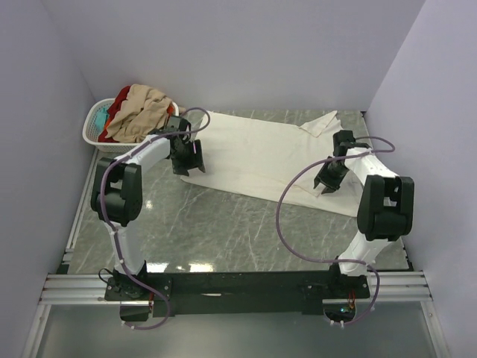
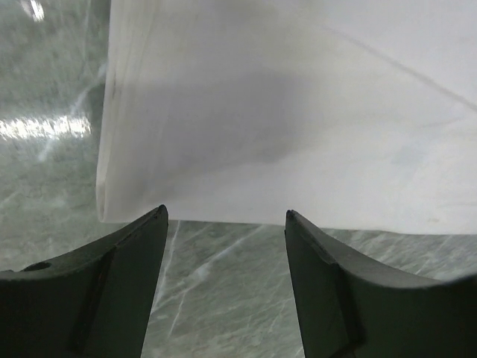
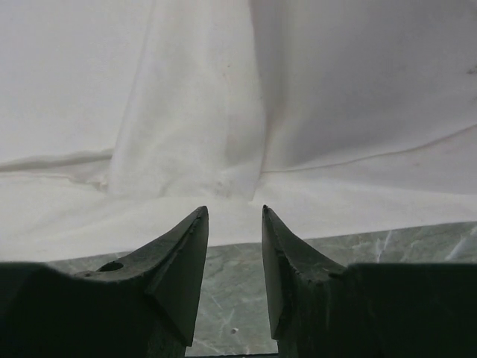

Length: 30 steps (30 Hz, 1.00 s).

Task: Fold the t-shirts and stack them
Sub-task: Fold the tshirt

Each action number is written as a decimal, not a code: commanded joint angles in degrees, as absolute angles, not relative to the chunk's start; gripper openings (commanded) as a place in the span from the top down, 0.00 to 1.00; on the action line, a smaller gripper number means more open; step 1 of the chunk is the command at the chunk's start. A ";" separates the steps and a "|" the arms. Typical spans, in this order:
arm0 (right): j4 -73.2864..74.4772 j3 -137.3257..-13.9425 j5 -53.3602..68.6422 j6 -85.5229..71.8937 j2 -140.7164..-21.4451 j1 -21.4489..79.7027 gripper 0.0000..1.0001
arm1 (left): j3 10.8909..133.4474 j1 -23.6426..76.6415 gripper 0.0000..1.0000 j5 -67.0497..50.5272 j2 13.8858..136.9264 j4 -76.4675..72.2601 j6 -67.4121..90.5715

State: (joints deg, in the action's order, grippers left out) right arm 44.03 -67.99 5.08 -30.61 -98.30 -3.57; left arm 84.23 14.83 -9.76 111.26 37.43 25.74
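Note:
A large cream-white t-shirt (image 1: 261, 156) lies spread flat across the back of the green marble table, folded lengthwise. My left gripper (image 1: 188, 165) hovers open at its near left corner, nothing between the jaws; in the left wrist view that gripper (image 2: 226, 214) sits just short of the cloth edge (image 2: 283, 149). My right gripper (image 1: 328, 185) stands open over the shirt's near right edge, empty; the right wrist view shows it (image 3: 234, 210) at the hem of the shirt (image 3: 223, 119). More t-shirts, tan (image 1: 141, 112) and red (image 1: 119, 101), are heaped in the basket.
A white slotted laundry basket (image 1: 95, 128) stands at the back left corner against the wall. Purple cables loop off both arms. Bare marble (image 1: 223, 231) lies between the shirt and the arm bases. Walls close in on left, right and back.

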 commanded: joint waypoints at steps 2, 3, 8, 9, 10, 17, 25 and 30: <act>42.54 -69.70 2.90 -31.11 -99.58 -2.90 0.58 | 81.74 14.77 0.30 -11.43 111.80 35.33 26.19; 42.19 -69.09 3.07 -31.11 -99.84 -2.81 0.59 | 81.22 14.77 0.30 -11.43 111.97 35.25 26.02; 39.73 -67.85 4.39 -31.55 -101.68 -2.55 0.59 | 80.42 14.77 0.30 -11.25 112.24 35.33 25.75; 39.55 -67.76 4.48 -31.55 -102.12 -2.55 0.59 | 80.16 14.85 0.30 -11.60 112.24 35.42 25.84; 39.55 -67.76 4.48 -31.64 -102.39 -2.46 0.59 | 79.98 14.77 0.30 -11.78 112.32 35.25 25.84; 39.11 -66.62 4.13 -31.82 -103.54 -2.11 0.60 | 79.63 14.77 0.29 -11.25 111.88 35.68 25.75; 38.94 -65.39 3.69 -31.46 -103.71 -2.02 0.58 | 79.54 14.77 0.29 -11.69 111.62 35.77 26.10; 38.76 -65.56 4.22 -31.55 -103.97 -2.02 0.70 | 79.72 14.77 0.30 -11.69 111.53 36.12 25.93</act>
State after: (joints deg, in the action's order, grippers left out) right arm 39.53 -65.67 4.29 -31.33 -103.53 -2.46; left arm 79.70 14.81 -10.72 112.46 36.42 26.13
